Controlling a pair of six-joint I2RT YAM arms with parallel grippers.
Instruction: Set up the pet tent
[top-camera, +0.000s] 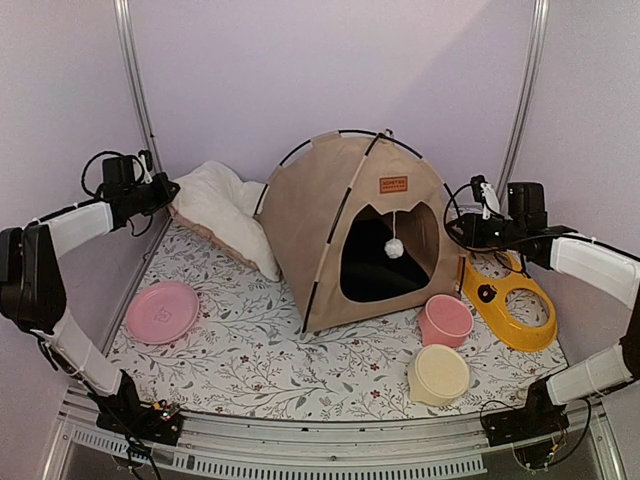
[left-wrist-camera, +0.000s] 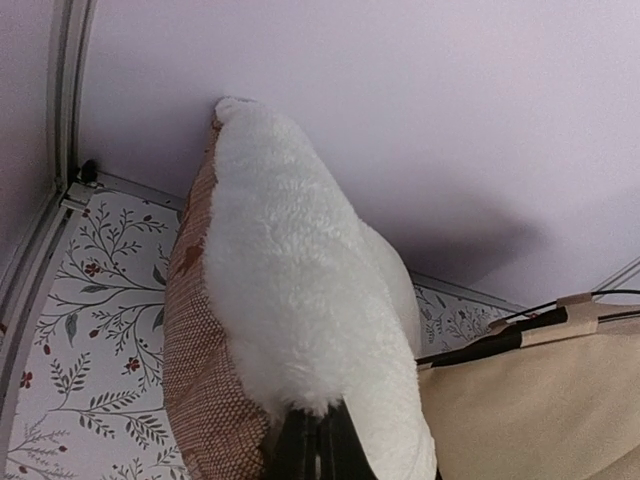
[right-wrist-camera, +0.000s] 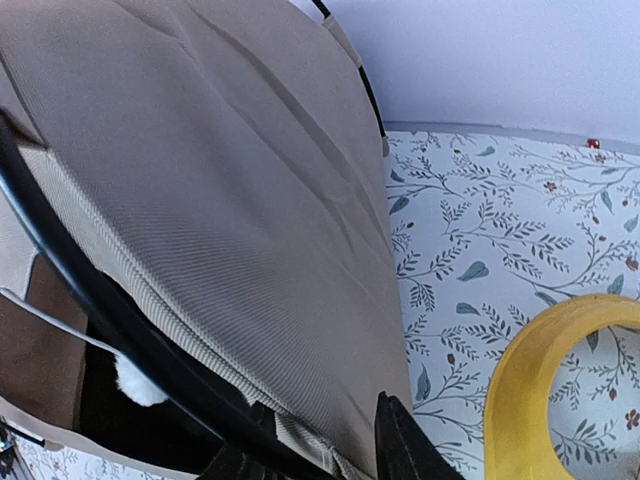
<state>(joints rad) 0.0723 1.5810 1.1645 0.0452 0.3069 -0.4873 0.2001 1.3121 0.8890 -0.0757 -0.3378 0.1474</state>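
The pet tent (top-camera: 340, 225) stands upright mid-table, tan with black poles, a brown label (top-camera: 394, 185) and a white pom-pom (top-camera: 395, 248) hanging in its doorway. My right gripper (top-camera: 462, 228) is at the tent's right side. In the right wrist view its fingers (right-wrist-camera: 400, 450) sit on either side of the tent's lower hem (right-wrist-camera: 300, 300), closing on it. My left gripper (top-camera: 165, 190) is at the back left, shut on the edge of the cream cushion (top-camera: 225, 210). In the left wrist view the cushion (left-wrist-camera: 290, 290) fills the middle above the closed fingers (left-wrist-camera: 318, 450).
A pink plate (top-camera: 162, 311) lies front left. A pink bowl (top-camera: 445, 320) and a cream bowl (top-camera: 439, 374) stand front right. A yellow ring-shaped stand (top-camera: 515, 300) lies right of the tent, and also shows in the right wrist view (right-wrist-camera: 540, 390). Walls close in the back and sides.
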